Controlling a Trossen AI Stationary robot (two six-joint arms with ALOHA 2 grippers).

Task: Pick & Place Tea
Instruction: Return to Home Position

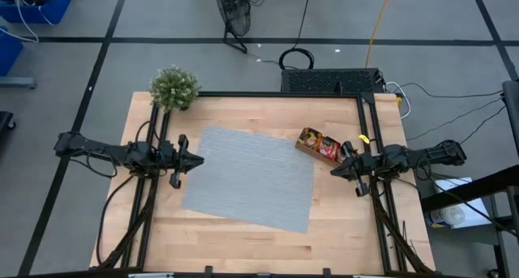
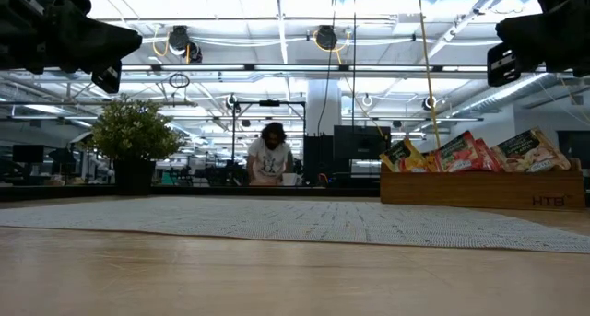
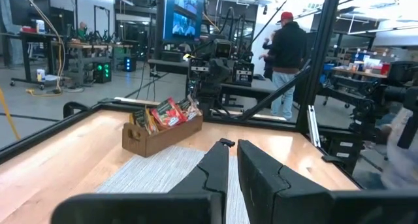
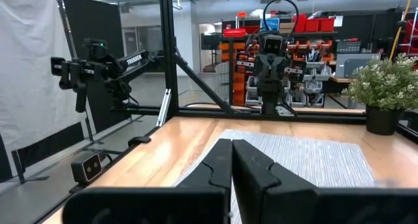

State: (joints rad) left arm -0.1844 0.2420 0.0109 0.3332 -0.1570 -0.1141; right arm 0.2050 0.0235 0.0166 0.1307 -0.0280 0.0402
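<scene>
glossy tea sachets (image 2: 458, 152), matt wooden tray (image 2: 479, 189), ribbed cloth-like mat (image 1: 251, 177).

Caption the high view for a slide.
Left gripper and right gripper hover shut at opposite sides of the grey mat; tea sachets stand in the wooden tray by the right one.

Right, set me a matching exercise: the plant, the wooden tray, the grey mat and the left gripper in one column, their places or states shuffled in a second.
1. potted plant
2. wooden tray
3. grey mat
4. left gripper

A. lies across the middle of the table
B. raised at the mat's left edge, empty
C. stands at the table's far left corner
D. holds the tea sachets, beside the mat's far right corner

Pairs: 1-C; 2-D; 3-A; 4-B.
The right gripper waits near the tray.
</scene>
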